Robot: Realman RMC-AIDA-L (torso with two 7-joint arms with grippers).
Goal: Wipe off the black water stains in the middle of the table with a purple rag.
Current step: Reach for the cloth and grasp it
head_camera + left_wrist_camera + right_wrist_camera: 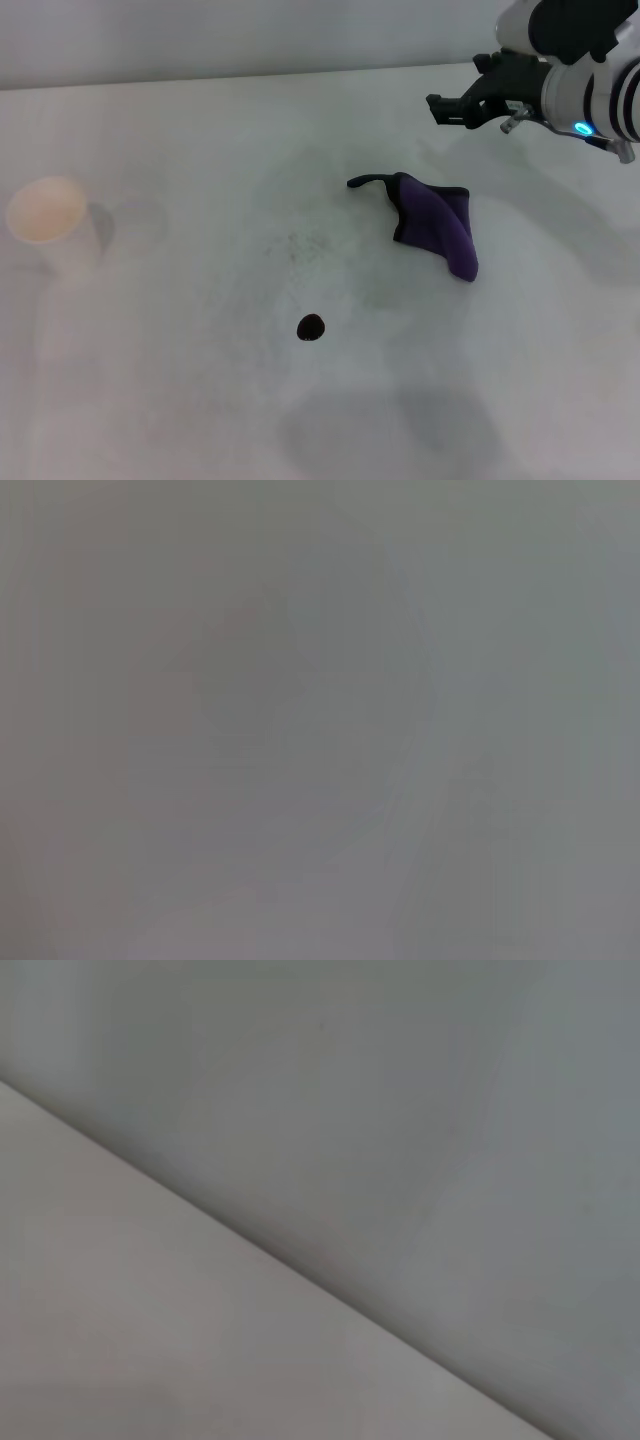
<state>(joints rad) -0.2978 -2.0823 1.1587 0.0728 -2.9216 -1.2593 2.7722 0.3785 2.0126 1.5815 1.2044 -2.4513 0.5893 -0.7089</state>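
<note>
Our right gripper hung in the air beyond the purple rag and to its right, holding nothing; its dark fingers pointed leftward, but we could not tell how far apart they stood. We judged it was placed there to come down onto the cloth. Our left gripper was out of sight. Going left to right from the rag as landmark: a cream paper cup stood far to its left, well apart; the black water stains, one small glossy blot, lay nearer us and left of it, untouched; the rag itself lay crumpled on the table, its long axis running from the thin black tail at far left toward its near-right corner.
</note>
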